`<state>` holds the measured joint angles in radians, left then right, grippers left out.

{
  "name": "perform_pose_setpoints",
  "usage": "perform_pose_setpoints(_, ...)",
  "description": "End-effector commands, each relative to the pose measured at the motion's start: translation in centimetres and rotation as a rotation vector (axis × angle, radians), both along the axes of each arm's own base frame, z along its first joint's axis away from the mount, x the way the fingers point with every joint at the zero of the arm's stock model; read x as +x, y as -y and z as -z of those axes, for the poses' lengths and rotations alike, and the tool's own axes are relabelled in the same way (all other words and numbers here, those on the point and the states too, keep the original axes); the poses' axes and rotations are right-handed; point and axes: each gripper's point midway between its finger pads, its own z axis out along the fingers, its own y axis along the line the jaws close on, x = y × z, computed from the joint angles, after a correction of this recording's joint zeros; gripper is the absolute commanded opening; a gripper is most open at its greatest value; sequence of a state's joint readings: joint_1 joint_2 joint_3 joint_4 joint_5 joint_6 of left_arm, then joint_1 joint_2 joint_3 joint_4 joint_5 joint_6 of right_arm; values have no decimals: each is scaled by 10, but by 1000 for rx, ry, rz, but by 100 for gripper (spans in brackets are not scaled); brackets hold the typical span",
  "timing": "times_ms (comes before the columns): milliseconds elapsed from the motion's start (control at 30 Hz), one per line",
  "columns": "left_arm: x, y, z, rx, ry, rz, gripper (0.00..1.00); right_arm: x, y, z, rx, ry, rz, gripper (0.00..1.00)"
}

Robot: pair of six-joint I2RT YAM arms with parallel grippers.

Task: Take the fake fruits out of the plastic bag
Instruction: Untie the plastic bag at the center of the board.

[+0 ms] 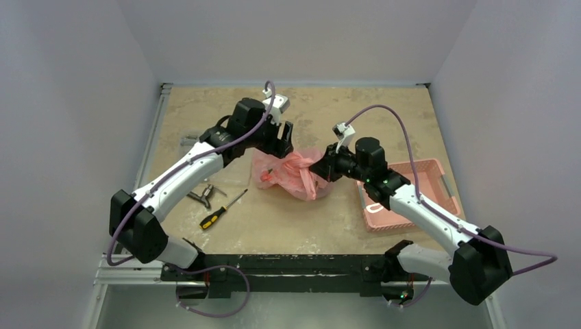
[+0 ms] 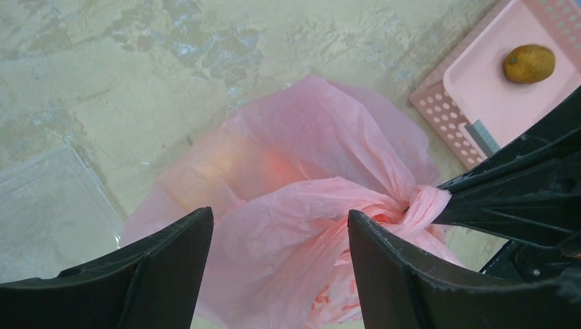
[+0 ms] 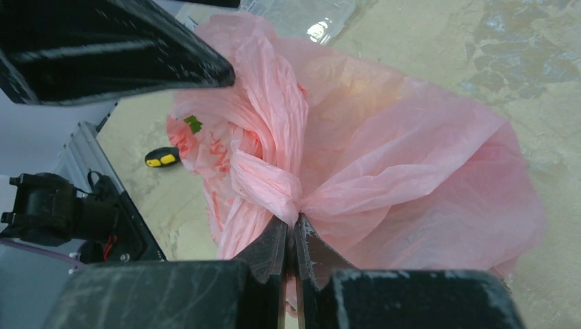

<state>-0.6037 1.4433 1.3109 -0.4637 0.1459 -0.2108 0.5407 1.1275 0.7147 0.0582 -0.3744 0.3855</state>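
Observation:
The pink plastic bag (image 1: 291, 173) lies crumpled at the table's middle; it also shows in the left wrist view (image 2: 301, 171) and the right wrist view (image 3: 384, 151). Orange and reddish glows show through its film; the fruits inside are hidden. My right gripper (image 1: 320, 166) is shut on the bag's twisted neck (image 3: 291, 212). My left gripper (image 1: 282, 140) is open just above the bag's far side, its fingers (image 2: 171, 267) straddling the film. One brown-yellow fruit (image 2: 528, 64) lies in the pink basket (image 2: 445, 110).
The rigid pink basket (image 1: 438, 179) stands right of the bag, under my right arm. Pliers (image 1: 203, 195) and a yellow-handled screwdriver (image 1: 220, 211) lie left of the bag. A clear plastic sheet (image 2: 48, 212) lies on the table beside the bag.

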Motion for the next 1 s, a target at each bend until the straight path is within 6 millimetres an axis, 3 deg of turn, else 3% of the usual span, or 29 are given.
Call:
perform_pose_setpoints(0,-2,7,8,54,-22,48,72,12,-3,-22,-1,73,14,0)
perform_pose_setpoints(167,-7,16,25,65,-101,100,68,14,-2,-23,-2,78,27,0)
perform_pose_setpoints(267,-7,15,24,86,-110,102,40,14,1,-20,-3,72,53,0)
perform_pose_setpoints(400,2,-5,9,111,-21,15,0,15,9,-19,99,23,146,0)
perform_pose_setpoints(567,5,-26,-15,56,113,-61,0,14,51,-32,538,-112,190,0)
perform_pose_setpoints(633,3,-29,-18,44,141,-65,0,13,54,-34,596,-135,164,0)
perform_pose_setpoints(800,-4,-26,-12,11,149,-42,0,26,63,-14,432,-151,242,0)
perform_pose_setpoints(967,-15,-20,-5,-45,113,-20,0,33,88,13,92,-196,333,2)
